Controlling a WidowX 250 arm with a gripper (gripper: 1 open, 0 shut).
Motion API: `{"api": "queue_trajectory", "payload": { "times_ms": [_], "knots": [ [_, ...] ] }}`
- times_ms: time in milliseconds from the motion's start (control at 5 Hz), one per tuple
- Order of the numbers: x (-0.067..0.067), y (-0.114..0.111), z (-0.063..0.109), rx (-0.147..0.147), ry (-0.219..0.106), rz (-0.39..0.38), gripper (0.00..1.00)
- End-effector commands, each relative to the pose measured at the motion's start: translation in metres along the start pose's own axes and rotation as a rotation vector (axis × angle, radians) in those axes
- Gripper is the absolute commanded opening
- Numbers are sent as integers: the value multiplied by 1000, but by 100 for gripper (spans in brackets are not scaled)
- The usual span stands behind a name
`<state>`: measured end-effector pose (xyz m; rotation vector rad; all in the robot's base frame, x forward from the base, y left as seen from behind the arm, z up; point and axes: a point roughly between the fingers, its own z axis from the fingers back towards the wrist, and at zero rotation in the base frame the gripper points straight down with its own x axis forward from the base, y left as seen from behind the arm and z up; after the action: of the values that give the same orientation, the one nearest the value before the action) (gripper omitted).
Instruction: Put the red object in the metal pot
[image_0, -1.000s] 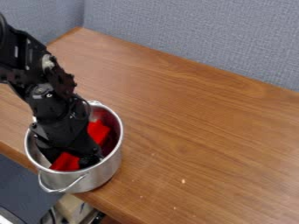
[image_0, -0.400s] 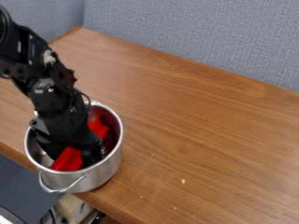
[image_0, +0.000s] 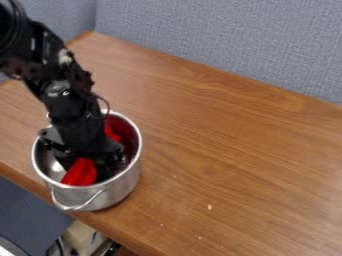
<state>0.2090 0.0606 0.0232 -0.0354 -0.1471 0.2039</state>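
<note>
The metal pot (image_0: 118, 186) stands near the table's front left corner, its wire handle hanging toward the front. The red object (image_0: 83, 172) lies inside it, one end at the front left of the bowl and the other showing at the back right. My black gripper (image_0: 83, 152) points straight down into the pot, with its fingers on either side of the red bar's middle. The jaws are closed on it. The arm hides the middle of the bar and the pot's floor.
The pot sits on a brown wooden table (image_0: 227, 120), close to the front edge (image_0: 160, 235), which drops to a dark floor. A grey-blue wall (image_0: 254, 40) runs behind the table.
The gripper has shifted slightly to the right over the red object, and its jaws have closed. The pot has nudged a little to the right.
</note>
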Motion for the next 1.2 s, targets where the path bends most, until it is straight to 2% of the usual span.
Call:
{"api": "queue_trajectory", "payload": {
  "times_ms": [0,400,800,1000],
  "knots": [
    [14,-3,4,5,-20,12,100],
    [18,7,4,-8,-11,-15,100],
    [12,22,12,-29,-4,-82,100],
    [14,22,13,-31,-8,-81,100]
  ]
}}
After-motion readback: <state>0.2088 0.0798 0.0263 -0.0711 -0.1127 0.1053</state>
